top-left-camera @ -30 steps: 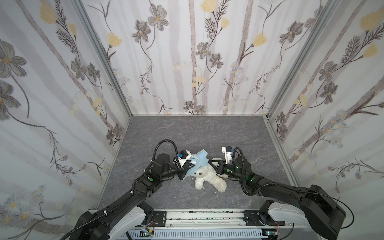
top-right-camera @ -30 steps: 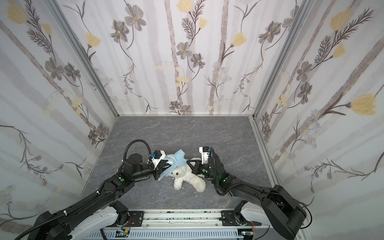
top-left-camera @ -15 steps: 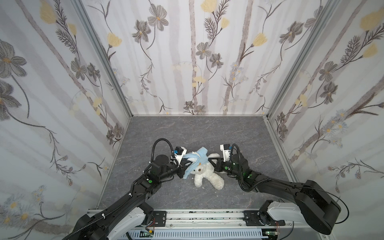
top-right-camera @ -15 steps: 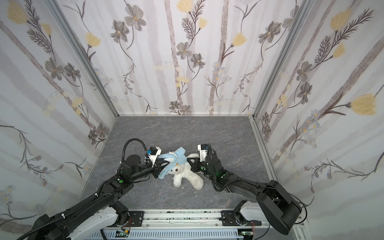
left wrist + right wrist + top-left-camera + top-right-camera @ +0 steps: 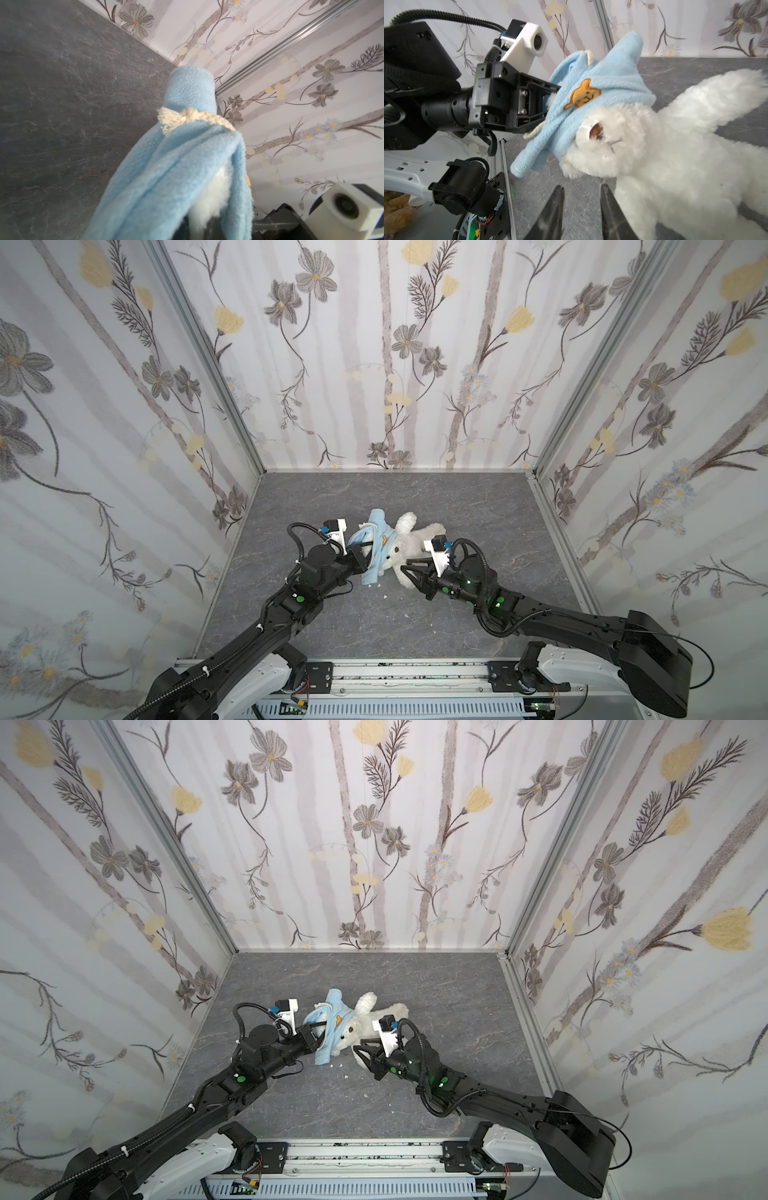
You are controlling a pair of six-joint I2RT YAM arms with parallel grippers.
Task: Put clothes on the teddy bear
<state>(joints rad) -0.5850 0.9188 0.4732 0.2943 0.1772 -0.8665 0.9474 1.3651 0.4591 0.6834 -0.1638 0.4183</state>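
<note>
Currently my left gripper point(image 5: 545, 102) is pinched on the white fur inside the hoodie point(image 5: 376, 545) capping the head of the teddy bear point(image 5: 409, 545) lying on the table point(image 5: 457, 506), my right gripper point(image 5: 581, 186) parted and empty beside it, so a tug may drag the unpinned bear.

1. The teddy bear point(image 5: 675, 166) is fluffy white, with a dark brown nose point(image 5: 596, 131).
2. The hoodie point(image 5: 602, 83) is light blue; its bear-face patch point(image 5: 582, 96) is orange and its drawstring point(image 5: 187, 116) cream.
3. The counter point(image 5: 415, 614) is dark grey, veined with pale lines like slate.
4. The walls point(image 5: 374, 364) are white with faint grey stripes, grey flowers and yellow blossoms.
5. The arms point(image 5: 282, 614) are black; the wrist camera housing point(image 5: 525, 41) is white.
</note>
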